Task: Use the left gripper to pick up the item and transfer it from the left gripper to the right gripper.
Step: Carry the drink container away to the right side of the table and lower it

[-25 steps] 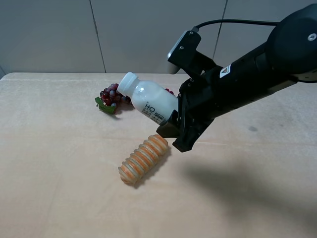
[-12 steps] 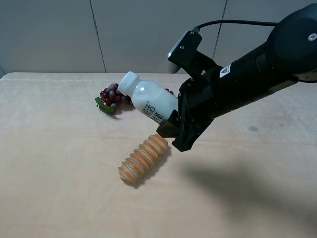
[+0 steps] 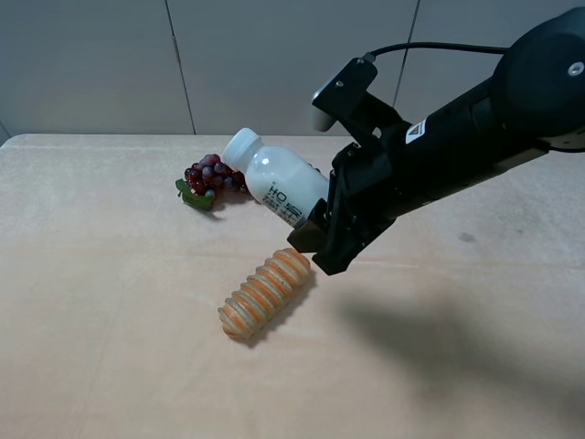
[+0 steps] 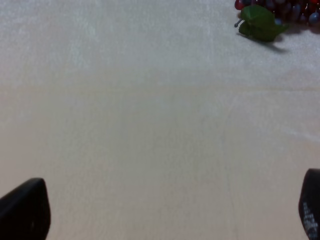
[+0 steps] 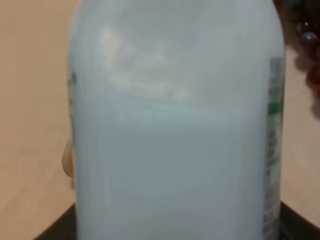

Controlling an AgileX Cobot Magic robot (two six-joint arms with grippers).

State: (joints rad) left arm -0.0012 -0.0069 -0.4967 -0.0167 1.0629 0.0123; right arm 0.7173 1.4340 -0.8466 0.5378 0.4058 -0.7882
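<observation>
The item, a small white bottle (image 3: 274, 180) with a white cap, is held tilted above the table, cap pointing to the back left. My right gripper (image 3: 318, 240) is shut on its lower end. The bottle fills the right wrist view (image 5: 175, 140), and its label text shows along one side. My left gripper (image 4: 165, 210) is open and empty. Only its two black fingertips (image 4: 22, 210) show, wide apart over bare table. The left arm is out of the exterior high view.
An orange ridged bread roll (image 3: 265, 293) lies on the tan table (image 3: 110, 302) just below the held bottle. A red grape bunch (image 3: 212, 176) with a green leaf lies behind the bottle's cap and also shows in the left wrist view (image 4: 280, 7).
My right gripper has turned slightly with the bottle in it. The roll and the grapes have not moved.
</observation>
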